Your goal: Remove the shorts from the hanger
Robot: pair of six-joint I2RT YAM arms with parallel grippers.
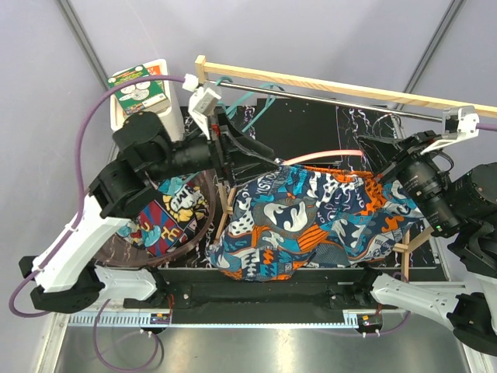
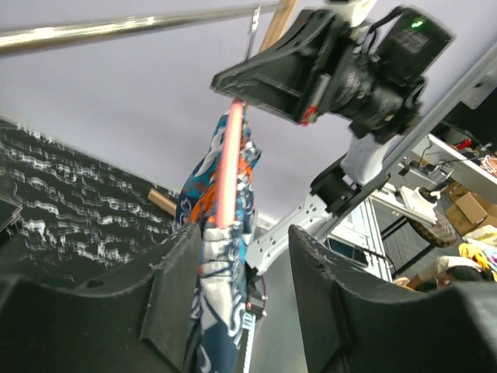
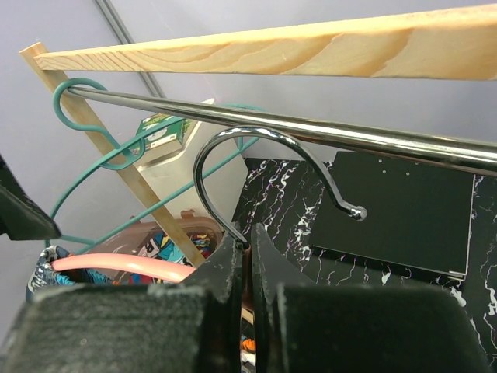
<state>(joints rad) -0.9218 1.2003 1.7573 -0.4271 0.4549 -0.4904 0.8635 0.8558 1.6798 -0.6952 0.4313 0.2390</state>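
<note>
The teal, orange and white shorts (image 1: 311, 225) hang over a pink hanger (image 1: 330, 155) with a chrome hook (image 3: 233, 144), which sits just under the metal rail (image 3: 349, 132). My left gripper (image 1: 260, 159) is open at the hanger's left end. In the left wrist view (image 2: 245, 237) the shorts' edge (image 2: 221, 272) and the pink bar (image 2: 227, 171) lie between its fingers, close to the left finger (image 2: 175, 287). My right gripper (image 1: 386, 167) is shut on the hanger's neck below the hook (image 3: 250, 249). The comic-print shorts (image 1: 167, 221) lie in a brown basket (image 1: 196, 233) on the left.
A wooden rack (image 1: 311, 81) carries the rail across the back. An empty teal hanger (image 3: 101, 140) hangs at the rail's left end. A white box with a green card (image 1: 140, 89) stands at the back left. The table is black marble-patterned (image 3: 311, 202).
</note>
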